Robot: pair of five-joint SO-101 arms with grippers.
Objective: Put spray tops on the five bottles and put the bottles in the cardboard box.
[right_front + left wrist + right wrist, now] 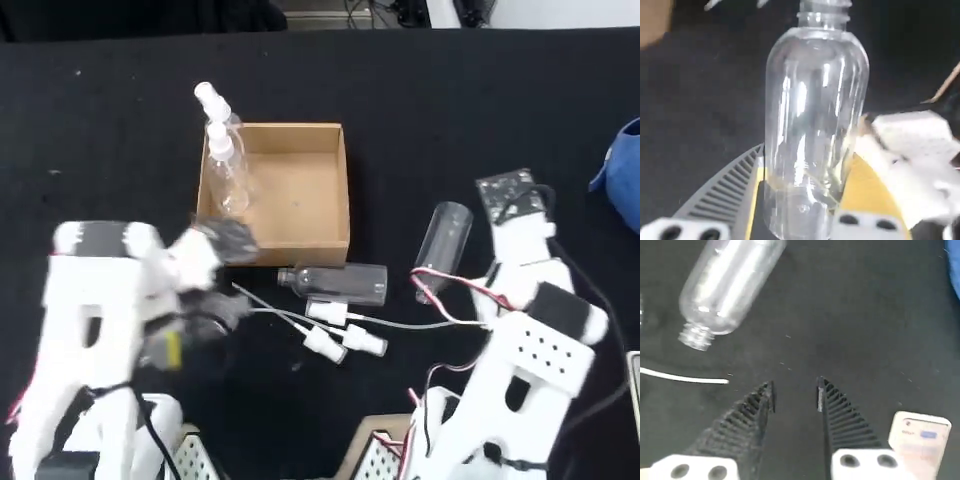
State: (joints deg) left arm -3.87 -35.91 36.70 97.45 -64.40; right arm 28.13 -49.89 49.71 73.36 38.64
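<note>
left gripper [807, 170] clamping uncapped bottle [815, 100], neck pointing to top of frame | right gripper [795, 383] hovering, jaws apart | spray tops [328, 311] lying mid-frame between arms

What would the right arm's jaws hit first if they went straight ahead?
Most likely the black table itself. The right gripper, jaws open, points at bare cloth; the uncapped bottle lies off to one side of that line, though depth is hard to judge.
</note>
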